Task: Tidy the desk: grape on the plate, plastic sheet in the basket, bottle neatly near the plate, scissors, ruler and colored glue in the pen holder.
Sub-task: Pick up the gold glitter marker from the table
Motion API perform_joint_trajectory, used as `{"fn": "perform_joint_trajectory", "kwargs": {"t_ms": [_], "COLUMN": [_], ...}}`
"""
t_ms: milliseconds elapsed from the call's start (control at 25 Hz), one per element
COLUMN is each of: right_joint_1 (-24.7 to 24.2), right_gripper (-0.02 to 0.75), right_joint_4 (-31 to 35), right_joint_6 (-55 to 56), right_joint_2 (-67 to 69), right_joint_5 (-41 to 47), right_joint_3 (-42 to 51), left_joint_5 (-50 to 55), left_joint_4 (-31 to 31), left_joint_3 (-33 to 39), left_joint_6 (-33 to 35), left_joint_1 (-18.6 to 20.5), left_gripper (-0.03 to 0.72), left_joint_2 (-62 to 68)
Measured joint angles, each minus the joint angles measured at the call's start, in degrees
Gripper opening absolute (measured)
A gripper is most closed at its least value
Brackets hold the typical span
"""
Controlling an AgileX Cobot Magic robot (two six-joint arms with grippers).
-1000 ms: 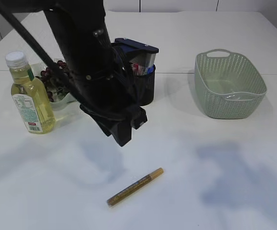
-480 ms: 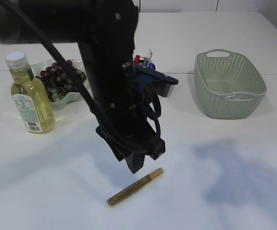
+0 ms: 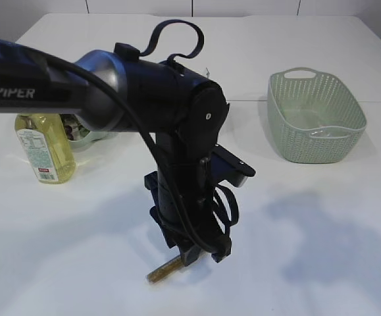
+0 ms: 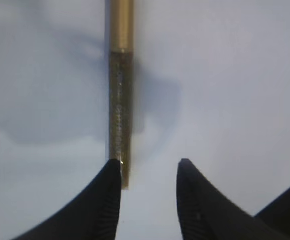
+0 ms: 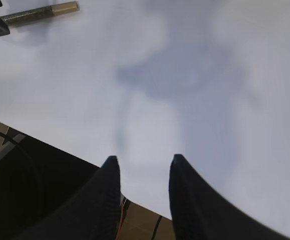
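The colored glue (image 3: 162, 270) is seen lying flat on the white counter (image 3: 322, 250), its near end just beside one finger of the left hand (image 4: 149, 172), whose jaws are parted and empty. The right hand (image 5: 140, 167) is likewise held open over bare counter. Farther back stand the bottle (image 3: 44, 148) and the basket (image 3: 315, 115).

bright even light, soft grey shadows on table (image 3: 348, 263), left wrist view blurred close up

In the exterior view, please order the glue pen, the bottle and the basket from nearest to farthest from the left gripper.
1. Glue pen, on the table right at the left gripper.
2. Bottle, far to the left.
3. Basket, at the back right.
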Motion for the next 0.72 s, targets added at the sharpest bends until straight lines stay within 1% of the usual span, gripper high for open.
{"fn": "perform_joint_trajectory", "kwargs": {"t_ms": [120,720], "right_joint_1": [0.0,0.0], "right_gripper": [0.279,0.279], "right_joint_4": [0.0,0.0], "right_joint_6": [-0.9,-1.2], "right_joint_2": [0.0,0.0], "right_joint_5": [0.0,0.0], "right_joint_3": [0.0,0.0], "left_joint_5": [-2.1,-5.9], "left_joint_4": [1.8,2.3], "left_joint_3": [0.0,0.0], "left_joint_6": [0.0,0.0], "left_joint_1": [0.0,0.0], "left_gripper": [0.276,0.278], "left_joint_2": [1.2,2.0]}}
